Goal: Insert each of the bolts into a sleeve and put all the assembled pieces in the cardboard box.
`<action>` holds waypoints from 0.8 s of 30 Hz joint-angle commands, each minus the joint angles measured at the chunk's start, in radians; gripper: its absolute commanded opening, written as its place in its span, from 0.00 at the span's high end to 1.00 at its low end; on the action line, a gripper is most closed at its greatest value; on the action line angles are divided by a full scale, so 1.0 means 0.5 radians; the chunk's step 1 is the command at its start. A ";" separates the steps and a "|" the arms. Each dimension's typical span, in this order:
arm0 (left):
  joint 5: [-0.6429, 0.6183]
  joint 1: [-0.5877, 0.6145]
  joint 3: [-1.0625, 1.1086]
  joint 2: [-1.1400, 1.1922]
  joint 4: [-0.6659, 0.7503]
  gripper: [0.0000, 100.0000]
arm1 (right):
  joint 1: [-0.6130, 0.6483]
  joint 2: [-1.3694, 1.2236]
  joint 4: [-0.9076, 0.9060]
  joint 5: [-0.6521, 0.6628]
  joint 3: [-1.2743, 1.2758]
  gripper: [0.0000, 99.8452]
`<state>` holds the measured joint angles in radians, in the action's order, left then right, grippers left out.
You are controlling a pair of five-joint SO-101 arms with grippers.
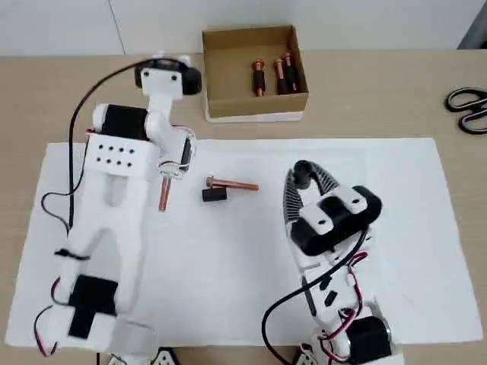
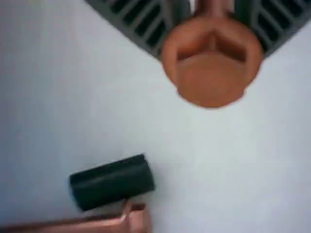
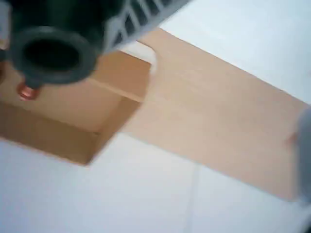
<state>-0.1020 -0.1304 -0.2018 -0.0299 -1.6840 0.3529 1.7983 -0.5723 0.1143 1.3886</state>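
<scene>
My left gripper [image 1: 172, 169] is shut on a copper bolt [image 1: 163, 195] that hangs over the white sheet; in the left wrist view the bolt's head [image 2: 211, 68] faces the camera between the grey fingers [image 2: 141, 19]. My right gripper [image 1: 304, 182] is shut on a black sleeve [image 3: 48, 56], whose open end points at the camera. A loose bolt [image 1: 233, 185] and a loose black sleeve [image 1: 214, 195] lie side by side mid-sheet, between the two grippers; the left wrist view has the same sleeve [image 2: 112, 182] and bolt [image 2: 87, 224]. The cardboard box [image 1: 228, 76] holds three assembled pieces [image 1: 276, 73].
A white sheet [image 1: 243, 304] covers the wooden table. Black scissors [image 1: 468, 106] lie at the far right edge. The left arm's black cable [image 1: 76, 129] loops beside its body. The box's corner [image 3: 116, 104] is near the right gripper's sleeve.
</scene>
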 commanded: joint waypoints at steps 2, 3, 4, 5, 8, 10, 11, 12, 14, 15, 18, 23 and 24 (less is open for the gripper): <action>-0.107 -0.196 -0.112 -0.436 0.242 0.99 | 0.087 0.029 -0.017 0.015 0.031 1.00; -0.107 -0.249 -0.112 -0.525 0.285 0.99 | 0.094 0.029 -0.017 0.015 0.061 1.00; -0.110 -0.298 -0.106 -0.617 0.328 0.99 | 0.094 0.029 -0.017 0.015 0.092 1.00; -0.110 -0.347 -0.106 -0.697 0.365 0.99 | 0.094 0.029 -0.017 0.015 0.117 1.00; -0.114 -0.439 -0.103 -0.893 0.414 0.99 | 0.094 0.029 -0.017 0.015 0.144 1.00; -0.114 -0.466 -0.103 -0.997 0.405 0.99 | 0.094 0.029 -0.017 0.015 0.150 1.00; -0.129 -0.463 -0.103 -1.043 0.402 0.99 | 0.094 0.029 -0.017 0.015 0.150 1.00; -0.166 -0.457 -0.103 -1.096 0.396 0.99 | 0.091 0.029 -0.017 0.015 0.150 1.00; -0.230 -0.451 -0.103 -1.218 0.341 0.99 | 0.094 0.029 -0.002 0.015 0.141 1.00; -0.249 -0.451 -0.103 -1.283 0.301 0.99 | 0.094 0.029 -0.002 0.012 0.141 1.00; -0.285 -0.451 -0.100 -1.498 0.187 0.99 | 0.094 0.029 0.002 0.012 0.147 1.00; -0.138 -0.454 0.247 -1.878 0.095 0.99 | 0.097 0.032 0.002 0.012 0.147 1.00; -0.114 -0.454 0.367 -1.958 0.135 0.99 | 0.097 0.032 0.002 0.012 0.147 1.00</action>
<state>-0.1926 -0.3498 -0.1235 -0.9152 -1.6318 0.3989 1.8013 -0.5769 0.1143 1.4714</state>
